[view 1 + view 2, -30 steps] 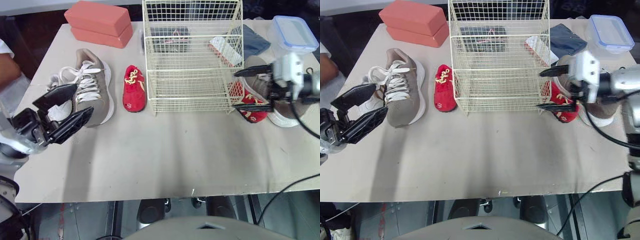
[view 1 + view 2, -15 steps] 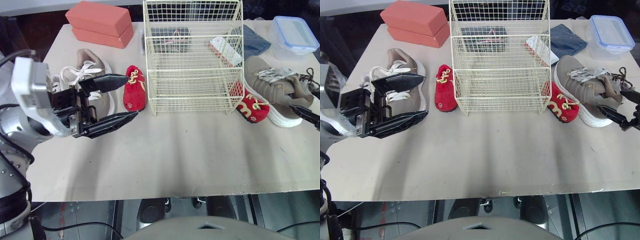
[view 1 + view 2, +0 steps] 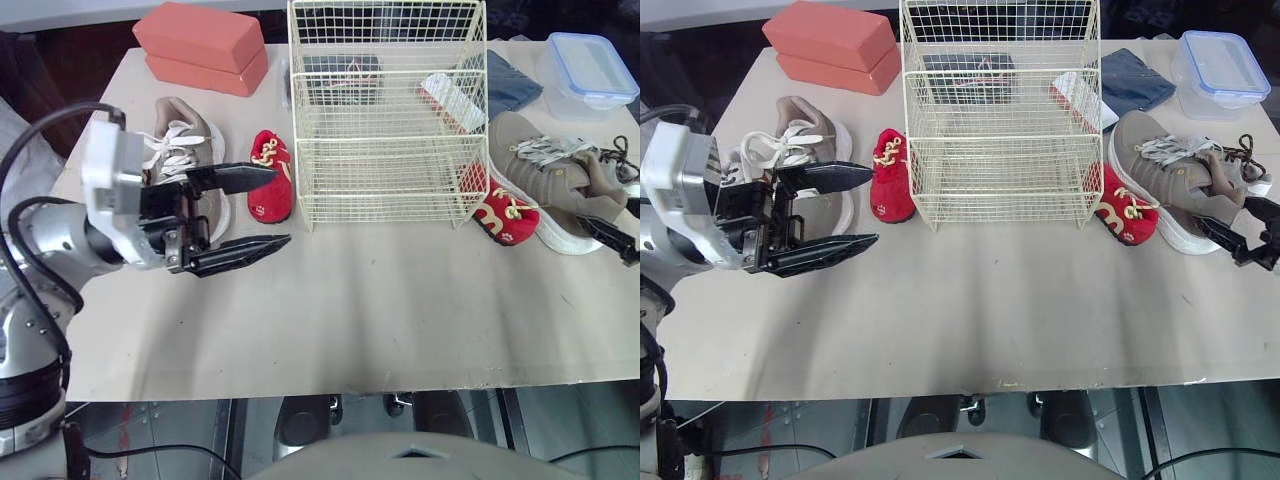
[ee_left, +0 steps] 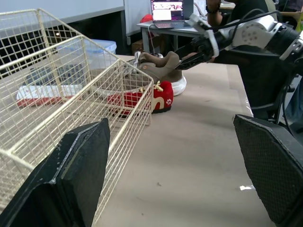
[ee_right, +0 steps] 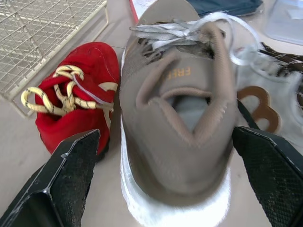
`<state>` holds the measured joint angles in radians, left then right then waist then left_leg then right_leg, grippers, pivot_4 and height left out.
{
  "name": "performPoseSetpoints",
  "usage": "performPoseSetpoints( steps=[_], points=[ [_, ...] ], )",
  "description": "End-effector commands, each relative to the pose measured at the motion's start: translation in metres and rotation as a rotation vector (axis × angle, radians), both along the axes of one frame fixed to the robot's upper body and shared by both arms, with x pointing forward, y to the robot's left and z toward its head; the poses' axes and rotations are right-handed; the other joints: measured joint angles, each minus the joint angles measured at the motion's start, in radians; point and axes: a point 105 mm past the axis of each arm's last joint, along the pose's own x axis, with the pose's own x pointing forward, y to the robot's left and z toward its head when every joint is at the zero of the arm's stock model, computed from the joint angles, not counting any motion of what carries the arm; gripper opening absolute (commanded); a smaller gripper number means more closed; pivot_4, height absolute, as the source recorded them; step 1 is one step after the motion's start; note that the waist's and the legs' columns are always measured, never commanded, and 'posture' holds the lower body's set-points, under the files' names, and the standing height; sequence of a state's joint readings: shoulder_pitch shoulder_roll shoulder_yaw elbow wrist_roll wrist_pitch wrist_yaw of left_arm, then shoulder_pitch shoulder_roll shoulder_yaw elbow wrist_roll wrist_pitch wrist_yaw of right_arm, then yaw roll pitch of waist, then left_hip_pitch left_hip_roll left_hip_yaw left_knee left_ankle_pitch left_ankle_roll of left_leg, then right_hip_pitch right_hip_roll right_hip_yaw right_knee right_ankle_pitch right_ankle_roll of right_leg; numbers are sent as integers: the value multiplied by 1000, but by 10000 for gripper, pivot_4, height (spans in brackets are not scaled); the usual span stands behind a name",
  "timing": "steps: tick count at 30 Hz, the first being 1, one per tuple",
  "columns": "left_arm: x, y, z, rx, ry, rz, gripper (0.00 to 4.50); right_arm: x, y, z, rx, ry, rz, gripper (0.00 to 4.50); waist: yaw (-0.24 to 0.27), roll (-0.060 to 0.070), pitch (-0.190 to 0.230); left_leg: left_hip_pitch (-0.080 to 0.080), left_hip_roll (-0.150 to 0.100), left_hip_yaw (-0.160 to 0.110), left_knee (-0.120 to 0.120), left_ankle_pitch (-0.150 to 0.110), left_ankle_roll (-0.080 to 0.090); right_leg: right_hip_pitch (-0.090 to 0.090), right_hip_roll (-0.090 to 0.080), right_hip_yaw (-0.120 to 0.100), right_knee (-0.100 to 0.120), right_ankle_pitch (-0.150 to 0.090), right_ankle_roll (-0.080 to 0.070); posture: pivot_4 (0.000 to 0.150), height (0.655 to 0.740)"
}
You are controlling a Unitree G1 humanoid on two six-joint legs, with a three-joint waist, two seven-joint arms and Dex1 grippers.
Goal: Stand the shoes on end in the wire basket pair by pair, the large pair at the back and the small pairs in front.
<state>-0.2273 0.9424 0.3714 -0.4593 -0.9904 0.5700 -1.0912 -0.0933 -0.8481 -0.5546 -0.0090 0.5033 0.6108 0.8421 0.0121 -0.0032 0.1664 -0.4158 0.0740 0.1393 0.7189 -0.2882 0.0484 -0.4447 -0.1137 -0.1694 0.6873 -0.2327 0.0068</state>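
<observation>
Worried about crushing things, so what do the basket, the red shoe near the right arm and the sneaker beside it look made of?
Basket: thin cream-coated metal wire, going by its open grid. Red shoe: soft fuzzy fabric, perhaps fleece, with tan cord laces. Sneaker: matte taupe upper, suede-like or textile, on a white, probably rubber or foam sole.

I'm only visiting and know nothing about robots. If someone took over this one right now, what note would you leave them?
Left gripper: open, empty, hovering by the left grey sneaker and left red shoe.
Right gripper: open, empty, at the heel of the right grey sneaker; the right red shoe lies beside it.
Wire basket: empty.
Done: nothing yet.
Left: stand the grey pair at the back, the small red and light-grey pairs in front.
</observation>
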Motion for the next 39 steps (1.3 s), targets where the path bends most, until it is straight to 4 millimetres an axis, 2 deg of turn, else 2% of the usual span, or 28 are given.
performPoseSetpoints(
  steps=[1,2,4,5,7,10,11,12,15,19,23,26,28,30,32,39],
  points=[
    [-4,-3,2,18,-24,-24,45000,4,4,2,29,-11,8,44344,-1,0,0,0,0,0,0,0,0,0,0,0,0,0,0,1500,6860],
    [-5,-3,0,18,-23,-25,45000,4,5,-1,24,0,13,39272,-1,0,0,0,0,0,0,0,0,0,0,0,0,0,0,1500,6860],
    [-6,-3,-1,17,-23,-31,45000,5,4,-3,17,3,5,32137,-3,0,0,0,0,0,0,0,0,0,0,0,0,0,0,1500,6860],
    [-6,-4,-2,17,-24,-34,45000,6,4,-4,9,5,2,26538,-4,0,0,0,0,0,0,0,0,0,0,0,0,0,0,1500,6860],
    [-6,-5,-2,17,-27,-40,45000,5,3,-6,-13,12,-3,19627,-4,0,0,0,0,0,0,0,0,0,0,0,0,0,0,1500,6860],
    [-2,-10,0,16,-30,-52,45000,2,0,-10,-68,16,-18,5832,0,0,0,0,0,0,0,0,0,0,0,0,0,0,0,1500,6860],
    [-2,-11,1,16,-32,-56,45000,1,-1,-9,-86,8,-23,2217,1,-1,0,0,0,0,0,0,0,0,0,0,0,0,0,1500,6860],
    [-1,-12,2,15,-34,-60,45000,1,-2,-7,-99,-9,-31,554,2,-1,0,0,0,0,0,0,0,0,0,0,0,0,0,1500,6860],
    [3,-17,7,14,-37,-70,45000,5,-6,11,-149,-122,-85,554,2,-1,0,0,0,0,0,0,0,0,0,0,0,0,0,1500,6860],
    [8,-19,12,15,-39,-79,45000,6,-9,60,-139,-387,-154,554,0,1,1,0,0,1,0,0,0,-1,0,1,1,0,0,1500,6860],
    [13,-16,14,16,-39,-83,45000,1,-5,91,-238,-574,-176,554,-1,1,1,0,-1,2,0,1,-1,-3,1,3,3,0,0,1500,6860],
    [16,-9,14,18,-39,-83,45000,-2,11,120,-329,-740,-163,554,-3,2,2,0,0,3,0,1,-1,-3,1,3,3,-1,1,1500,6860],
    [17,-4,13,18,-39,-85,45000,-3,33,139,-426,-874,-112,554,-4,1,2,0,0,4,0,1,-1,-4,1,4,4,-1,1,1500,6860],
    [18,2,11,21,-39,-84,45000,-6,60,148,-565,-991,-17,554,-12,1,2,0,0,4,0,1,-1,-5,1,4,4,-1,1,1500,6860],
    [19,6,10,24,-40,-84,45000,-8,77,149,-657,-1073,60,554,-17,1,2,0,0,4,0,1,-1,-5,1,5,5,-1,1,1500,6860],
    [18,30,9,47,-61,-51,45000,-17,113,137,-944,-1277,328,554,-23,-1,4,0,0,4,1,1,-2,-5,-1,5,5,-2,2,1500,6860]
  ],
)
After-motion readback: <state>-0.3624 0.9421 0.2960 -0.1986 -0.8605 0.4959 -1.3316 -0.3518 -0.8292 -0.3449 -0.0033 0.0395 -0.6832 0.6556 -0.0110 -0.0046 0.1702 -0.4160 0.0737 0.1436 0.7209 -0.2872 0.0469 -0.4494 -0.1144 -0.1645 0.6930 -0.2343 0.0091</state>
